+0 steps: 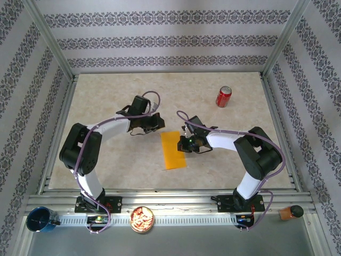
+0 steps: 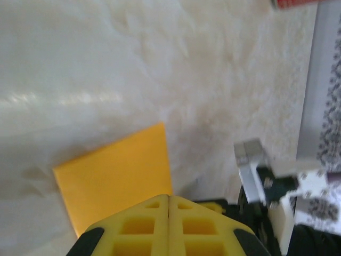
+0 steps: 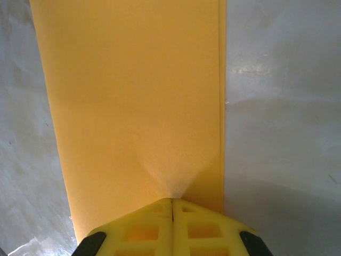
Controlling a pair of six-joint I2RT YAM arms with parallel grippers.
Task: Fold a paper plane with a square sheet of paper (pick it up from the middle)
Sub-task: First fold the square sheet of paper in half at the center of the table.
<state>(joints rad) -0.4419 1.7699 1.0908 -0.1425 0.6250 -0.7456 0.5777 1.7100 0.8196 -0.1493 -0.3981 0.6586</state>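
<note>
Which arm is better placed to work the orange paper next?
Right, probably. The shut right hand has its tips on the paper; the shut left hand sits off it.

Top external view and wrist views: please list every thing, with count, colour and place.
folded sheet of thin paper: one, orange-yellow, table centre
metal soda can: one, red, upright, table's far right
round cup: one, blue, near rail, left end
round bowl: one, pale pieces inside, near rail between arm bases
object with black top: one, brown, near rail, right end
table: one, beige marbled, between patterned walls
left end effector: one, yellow fingers, shut, left of paper
right end effector: one, yellow fingers, shut, tips on paper's middle
</note>
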